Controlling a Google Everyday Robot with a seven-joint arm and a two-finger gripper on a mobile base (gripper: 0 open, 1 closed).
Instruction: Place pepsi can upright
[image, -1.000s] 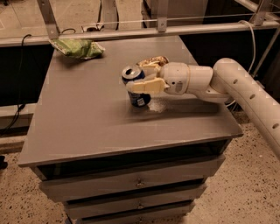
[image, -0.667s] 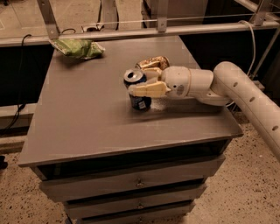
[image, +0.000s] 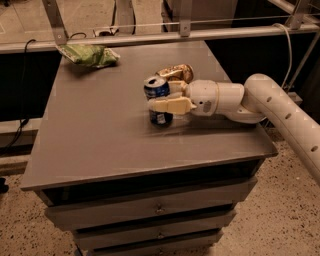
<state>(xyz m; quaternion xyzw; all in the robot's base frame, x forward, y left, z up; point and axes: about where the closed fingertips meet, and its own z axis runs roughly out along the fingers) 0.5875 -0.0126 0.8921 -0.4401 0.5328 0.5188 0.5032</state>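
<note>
pepsi can (image: 157, 93): dark blue, standing upright near the middle of the table, a little toward its right side; silver top facing up, base down at the tabletop.
hidden on the can: the near finger crosses its middle band, so only the upper part and the bottom strip show.
writing: white marks on the blue side, too blurred to read.
gripper (image: 161, 97): at the can, reaching in from the right; cream fingers (image: 172, 105) are spread open around the can, one across its front, the other behind it.
arm (image: 280, 106): white and tubular, with a row of small holes; it runs off the right edge, cut off there.
gold can (image: 176, 72): lying on its side just behind the gripper, dented; its lower part is hidden by the wrist, no label readable.
table (image: 100, 130): grey flat top.
drawers (image: 155, 207): stacked under the top, shut, so nothing of their contents shows; the lowest is cut off by the bottom edge.
bag (image: 87, 54): green, crumpled, at the far left corner of the table, well apart from both cans; print unreadable, contents not visible.
rail (image: 150, 37): metal bar running along behind the table.
</note>
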